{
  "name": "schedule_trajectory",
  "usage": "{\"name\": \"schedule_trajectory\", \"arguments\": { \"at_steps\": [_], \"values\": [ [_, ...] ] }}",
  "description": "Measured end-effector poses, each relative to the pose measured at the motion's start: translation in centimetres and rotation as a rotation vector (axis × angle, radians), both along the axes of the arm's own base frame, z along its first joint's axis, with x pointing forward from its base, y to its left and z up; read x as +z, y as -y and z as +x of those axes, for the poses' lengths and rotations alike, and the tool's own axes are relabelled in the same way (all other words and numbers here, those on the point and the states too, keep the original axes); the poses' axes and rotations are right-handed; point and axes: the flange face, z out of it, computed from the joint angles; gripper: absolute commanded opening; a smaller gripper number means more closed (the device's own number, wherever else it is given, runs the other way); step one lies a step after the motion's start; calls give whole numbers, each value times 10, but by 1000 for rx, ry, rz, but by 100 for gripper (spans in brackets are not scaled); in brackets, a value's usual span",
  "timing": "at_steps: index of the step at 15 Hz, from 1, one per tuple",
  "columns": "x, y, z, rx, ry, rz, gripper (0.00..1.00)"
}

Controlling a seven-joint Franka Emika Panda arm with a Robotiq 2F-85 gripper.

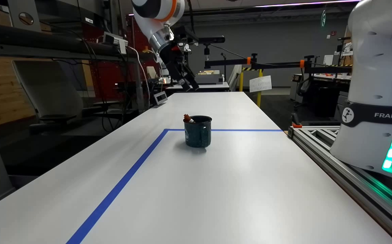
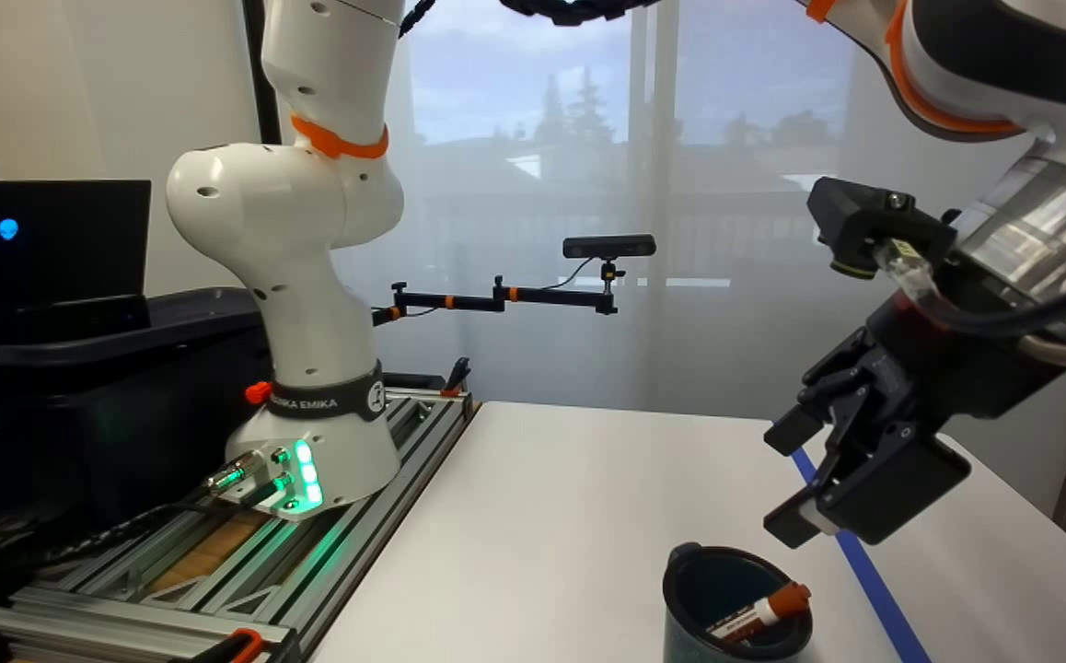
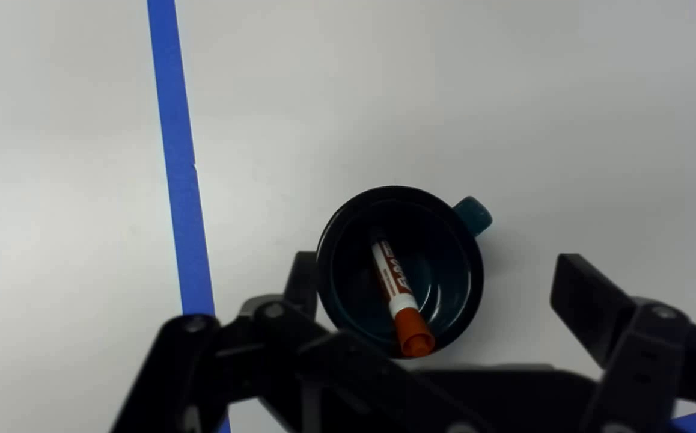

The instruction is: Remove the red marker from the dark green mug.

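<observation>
The thin red-and-white marker (image 3: 397,288) leans inside the round, dark green mug (image 1: 193,134), well in from both long edges of the white table (image 1: 236,183). The black two-fingered gripper (image 3: 435,279) hangs higher, fingers wide apart. It should pinch the orange-red cap (image 3: 412,329), not the mug, and lift. Each edge leaves room.

The mug (image 1: 196,135) was dark green-teal; the marker (image 3: 401,297) inside it, orange-red at its upper end, white and red below. The table (image 1: 236,183) beneath the mug was white with blue tape (image 1: 125,180).
</observation>
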Motion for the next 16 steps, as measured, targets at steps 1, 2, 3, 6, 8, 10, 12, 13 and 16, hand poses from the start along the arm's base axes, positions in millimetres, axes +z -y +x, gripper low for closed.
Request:
{"name": "schedule_trajectory", "arguments": {
  "at_steps": [1,2,3,6,8,10,12,13,16],
  "values": [
    [-1,0,0,4,2,2,100],
    [-2,-2,1,11,2,3,100],
    [-5,-4,2,19,-1,3,100],
    [-18,-12,7,47,-7,0,100],
    [-29,-16,10,69,-17,-11,100],
    [-38,-14,10,83,-27,-26,100],
    [-45,-9,11,94,-24,-45,100],
    [-47,-9,12,99,-21,-51,100],
    [-54,-10,14,112,-11,-54,100]
  ]
}}
